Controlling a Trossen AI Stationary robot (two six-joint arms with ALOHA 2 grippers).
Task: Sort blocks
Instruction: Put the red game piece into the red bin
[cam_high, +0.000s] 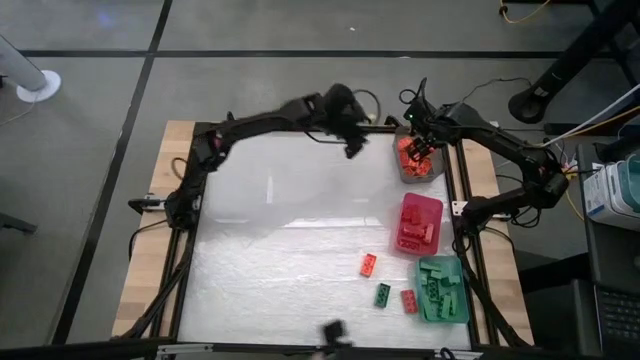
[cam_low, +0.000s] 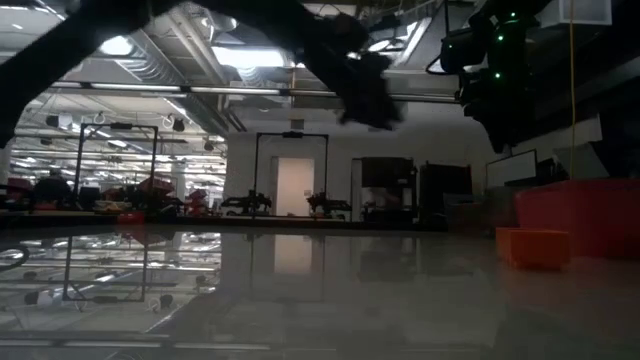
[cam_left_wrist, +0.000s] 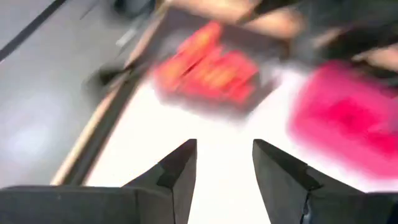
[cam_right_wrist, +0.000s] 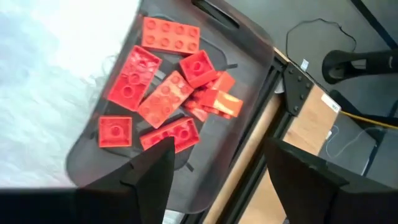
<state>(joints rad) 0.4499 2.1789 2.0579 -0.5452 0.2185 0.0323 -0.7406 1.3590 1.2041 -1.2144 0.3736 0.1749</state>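
- High view: the counter (cam_high: 290, 230) carries three trays along its 3 o'clock edge: a grey tray (cam_high: 417, 160) at about 1 o'clock heaped with orange blocks (cam_high: 412, 158), a pink tray (cam_high: 420, 222) with red blocks, and a teal tray (cam_high: 441, 289) at about 5 o'clock with green ones. Three loose blocks lie on the bare counter just at 9 o'clock of the teal tray: an orange one (cam_high: 368, 264), a dark green one (cam_high: 382, 294) and a red one (cam_high: 409, 301). The right hand (cam_high: 420, 146) hangs over the grey tray; the left hand (cam_high: 352, 143) hovers near 12 o'clock, just beside that tray.
- Low view: one orange block (cam_low: 533, 247) sits on the glossy counter at 3 o'clock, with the pink tray's wall behind it. Both arms are dark shapes overhead.
- Left wrist view: the left hand (cam_left_wrist: 224, 163) is released, fingers parted with nothing between; the grey and pink trays blur beyond.
- Right wrist view: the right hand (cam_right_wrist: 214, 165) is released and empty above the studded orange blocks (cam_right_wrist: 165, 93), some flat, some tumbled on edge.
- I judge three blocks remain; lift clear of the tray rim, then pinch each loose block squarely across its flat sides.
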